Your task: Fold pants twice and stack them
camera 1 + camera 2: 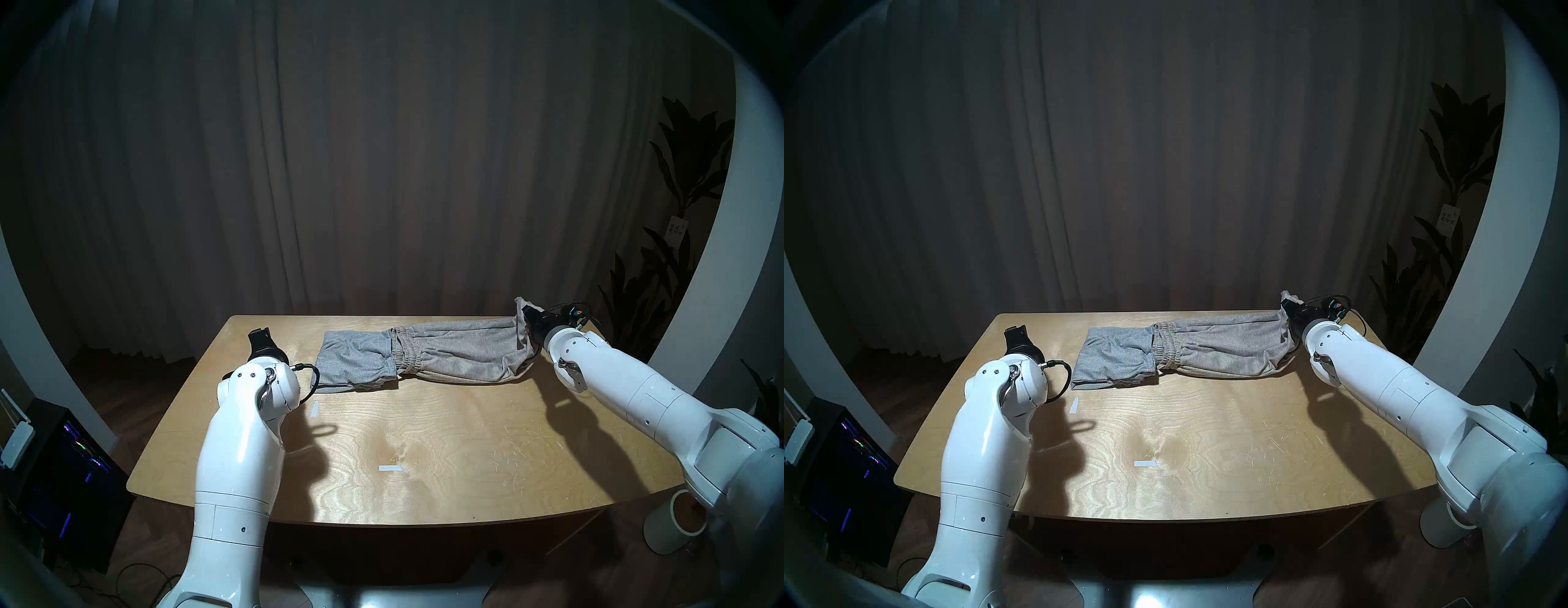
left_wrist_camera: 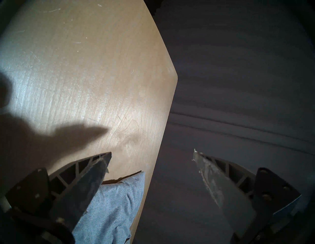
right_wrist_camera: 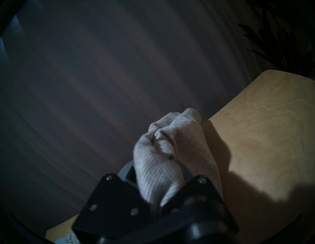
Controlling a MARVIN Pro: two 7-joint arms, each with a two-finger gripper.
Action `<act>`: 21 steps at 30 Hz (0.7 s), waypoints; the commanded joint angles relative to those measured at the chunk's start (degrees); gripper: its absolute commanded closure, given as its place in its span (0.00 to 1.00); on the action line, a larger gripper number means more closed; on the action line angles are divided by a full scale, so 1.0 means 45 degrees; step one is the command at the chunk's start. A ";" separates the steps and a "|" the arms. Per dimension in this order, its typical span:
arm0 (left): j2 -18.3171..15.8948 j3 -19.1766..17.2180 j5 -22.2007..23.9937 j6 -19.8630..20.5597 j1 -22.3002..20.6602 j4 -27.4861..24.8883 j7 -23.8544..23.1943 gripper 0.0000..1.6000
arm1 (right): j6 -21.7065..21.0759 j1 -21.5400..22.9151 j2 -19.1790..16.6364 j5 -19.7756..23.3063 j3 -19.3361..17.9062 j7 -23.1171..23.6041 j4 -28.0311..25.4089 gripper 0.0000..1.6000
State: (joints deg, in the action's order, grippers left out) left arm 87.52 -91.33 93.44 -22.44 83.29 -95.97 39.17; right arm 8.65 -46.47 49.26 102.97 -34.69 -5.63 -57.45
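Beige-grey knit fills the right side of the scene: the larger beige-grey pants [image 1: 466, 352] lie stretched across the far part of the wooden table [image 1: 424, 446], their gathered elastic waistband [image 1: 405, 352] bunched near the table's middle and their far end lifted off the wood at the right edge. The right gripper [image 1: 526, 316] pinches that raised end; in the right wrist view its jaws are pressed together on a wad of ribbed beige cloth [image 3: 163, 153] that bulges up out of the grip, with the table's corner beyond it. The smaller light grey pants [image 1: 352, 361] rest flat on the table just left of the waistband, and the beige pair's waistband end overlaps their right edge, so the two garments touch. The left gripper [image 1: 259, 335] hovers over the table's far left part, near the grey pair's left edge but apart from it, holding nothing. In the left wrist view its jaws are spread wide, one finger [image 2: 95, 172] over the tabletop and the other out past the table edge against the dark curtain, with a corner of the grey pants showing low between them. Two short white tape marks [image 1: 390, 468] sit on the bare wood nearer the robot. A dark pleated curtain [image 1: 382, 148] hangs behind the table.
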 commanded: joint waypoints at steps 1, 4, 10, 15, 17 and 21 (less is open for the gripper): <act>-0.0083 -0.0134 0.0071 0.0053 0.0154 -0.0487 -0.0228 0.00 | 0.0120 0.0570 0.0408 -0.0348 0.0083 -0.0462 -0.0508 1.00; -0.0105 -0.0238 0.0125 0.0033 0.0257 -0.0579 -0.0216 0.00 | 0.0031 0.0649 0.0812 -0.0171 0.0028 -0.0781 -0.0480 1.00; -0.0170 -0.0437 0.0251 0.0031 0.0422 -0.0723 -0.0223 0.00 | 0.0095 0.0814 0.1484 -0.0273 0.0115 -0.1291 -0.0400 1.00; -0.0245 -0.0630 0.0353 0.0033 0.0550 -0.0810 -0.0237 0.00 | 0.0147 0.0929 0.2089 -0.0278 0.0147 -0.1702 -0.0363 1.00; -0.0257 -0.0697 0.0384 0.0016 0.0586 -0.0873 -0.0235 0.00 | 0.0169 0.0976 0.2303 -0.0300 0.0161 -0.1830 -0.0372 1.00; -0.0281 -0.0848 0.0447 0.0008 0.0651 -0.0938 -0.0249 0.00 | 0.0219 0.1037 0.2824 -0.0297 0.0200 -0.2124 -0.0259 1.00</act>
State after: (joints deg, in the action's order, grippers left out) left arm 86.59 -94.47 95.61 -22.10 86.43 -98.22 38.87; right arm 8.85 -44.21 56.93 101.66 -33.77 -14.03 -58.44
